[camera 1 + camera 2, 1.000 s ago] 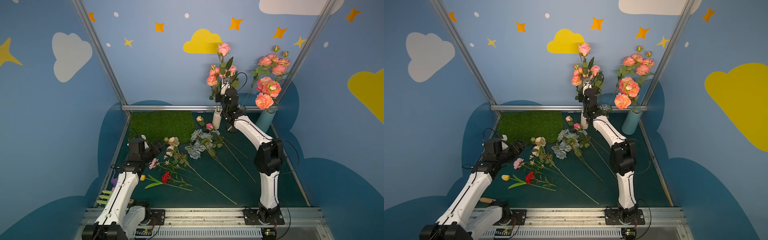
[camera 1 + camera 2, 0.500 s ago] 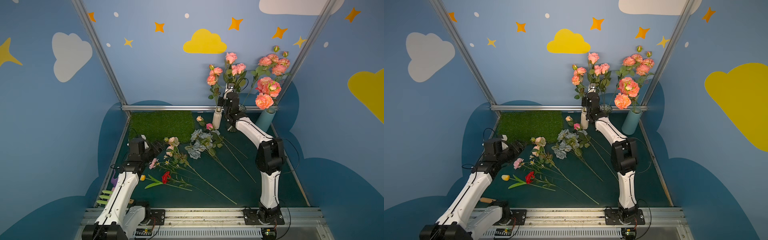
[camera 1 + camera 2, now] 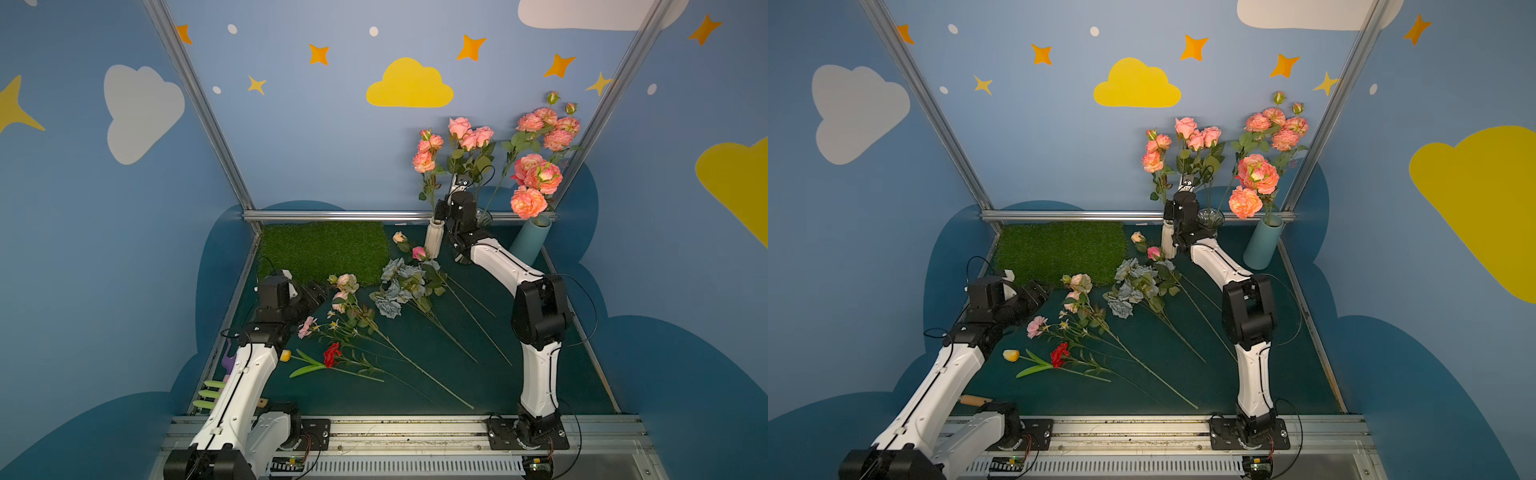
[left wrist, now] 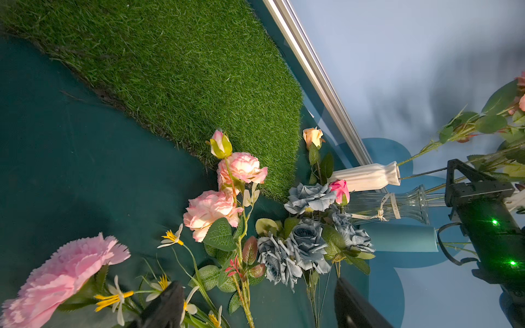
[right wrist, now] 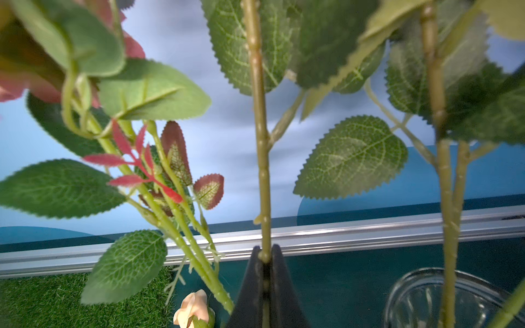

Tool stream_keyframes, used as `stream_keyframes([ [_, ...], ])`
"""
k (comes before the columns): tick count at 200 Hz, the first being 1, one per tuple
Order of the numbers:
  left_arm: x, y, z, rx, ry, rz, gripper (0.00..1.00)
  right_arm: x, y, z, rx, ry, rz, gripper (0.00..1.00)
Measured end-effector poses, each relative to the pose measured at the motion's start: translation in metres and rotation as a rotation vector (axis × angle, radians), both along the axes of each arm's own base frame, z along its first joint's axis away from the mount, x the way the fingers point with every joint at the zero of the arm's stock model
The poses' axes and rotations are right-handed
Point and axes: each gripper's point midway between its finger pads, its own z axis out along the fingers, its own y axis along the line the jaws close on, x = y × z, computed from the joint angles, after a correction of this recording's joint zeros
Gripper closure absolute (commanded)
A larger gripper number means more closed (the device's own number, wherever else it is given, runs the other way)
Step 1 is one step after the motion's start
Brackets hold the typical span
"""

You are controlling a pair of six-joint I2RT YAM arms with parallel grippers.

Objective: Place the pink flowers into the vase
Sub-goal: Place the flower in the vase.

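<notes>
Both top views show my right gripper [image 3: 462, 183] [image 3: 1186, 183] raised at the back of the table. The right wrist view has it [image 5: 265, 257] shut on one green stem of pink flowers [image 3: 469, 133], held upright between a white ribbed vase [image 3: 434, 239] and a clear glass vase [image 3: 483, 217] [image 5: 420, 295]. Each of those vases holds a pink stem. More pink flowers [image 3: 346, 283] [image 4: 241, 167] lie on the table by my open, empty left gripper [image 3: 316, 291] [image 4: 255, 306]. Where the held stem's lower end sits is hidden.
A teal vase [image 3: 530, 243] with big salmon blooms [image 3: 536, 178] stands at the back right. A grey-blue rose bunch [image 3: 399, 286], a red carnation [image 3: 332, 353] and a yellow bud [image 3: 285, 355] lie on the table. A grass mat [image 3: 324, 249] lies back left.
My right gripper has carried the held pink stem to the right, away from above the white vase, and its blooms sit lower. The left arm has not moved.
</notes>
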Motion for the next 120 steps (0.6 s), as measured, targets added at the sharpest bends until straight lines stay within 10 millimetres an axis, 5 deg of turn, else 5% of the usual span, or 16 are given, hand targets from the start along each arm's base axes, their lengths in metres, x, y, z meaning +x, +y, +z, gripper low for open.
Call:
stream_keyframes([
  [93,0.000,0.000,0.000,0.000,-0.002,0.000,0.17,-0.001,0.003,-0.019,0.021,0.034,0.017,1.00],
  [120,-0.001,0.000,0.002,0.001,-0.008,0.002,0.17,0.000,0.005,-0.025,0.024,0.046,0.027,0.89],
])
